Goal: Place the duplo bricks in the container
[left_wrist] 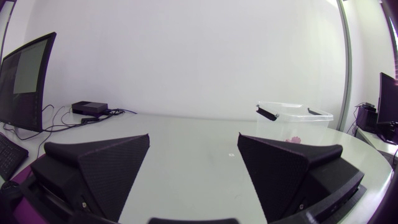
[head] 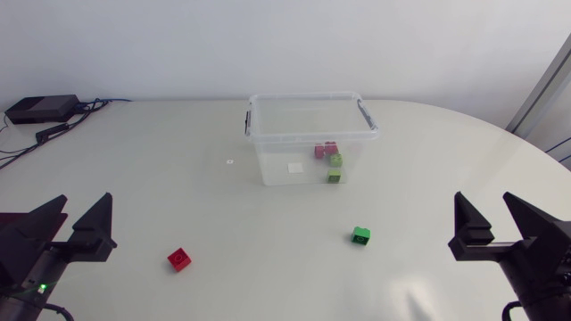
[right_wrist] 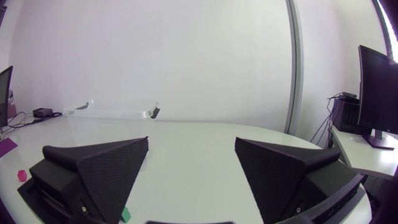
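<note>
The white table [head: 134,178] holds the container [head: 277,156], a red brick [head: 178,259], a green brick [head: 360,235] (both jaws released).

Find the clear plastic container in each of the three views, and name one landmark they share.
Head view: clear plastic container at the table's middle, toward the far edge.
Left wrist view: container ahead of the left gripper, beyond the finger farther from the small black box.
Right wrist view: container ahead of the right gripper, beyond the finger nearer the box.
Shared landmark: the small black box at the table's far corner.
</note>
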